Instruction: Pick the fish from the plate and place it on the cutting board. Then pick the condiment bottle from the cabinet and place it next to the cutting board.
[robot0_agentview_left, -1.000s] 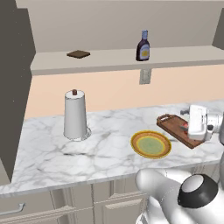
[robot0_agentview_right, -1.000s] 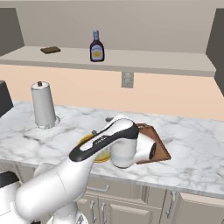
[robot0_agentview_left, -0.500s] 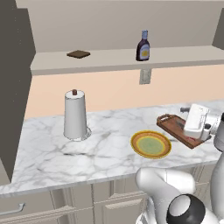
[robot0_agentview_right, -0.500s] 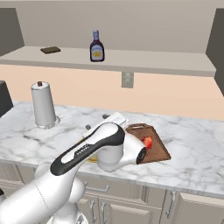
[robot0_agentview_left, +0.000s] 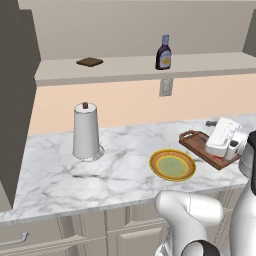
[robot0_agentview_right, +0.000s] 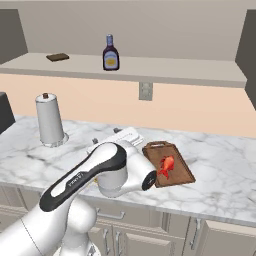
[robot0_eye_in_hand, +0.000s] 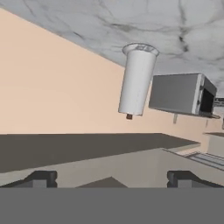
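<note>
Resting fish (robot0_agentview_right: 167, 165) on cutting board (robot0_agentview_right: 181, 172), claw (robot0_eye_in_hand: 111, 178) agape

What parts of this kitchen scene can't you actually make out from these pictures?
- Left base view: the near part of the cutting board is hidden behind the robot's white hand; only a bit of the fish can be made out there.
- Right base view: the plate is covered by the arm's big joint; the fish lies on the board.
- Both base views: the condiment bottle label is too small to read.
- Hand view: the paper-towel roll appears upside down.

Counter (robot0_agentview_left: 60, 175): glossy white marble with grey veins. Cutting board (robot0_agentview_right: 176, 170): dark brown wood. Plate (robot0_agentview_left: 172, 165): smooth, glazed-looking. Fish (robot0_agentview_right: 166, 165): shiny red plastic. Paper-towel roll (robot0_agentview_left: 86, 131): matt white paper.
</note>
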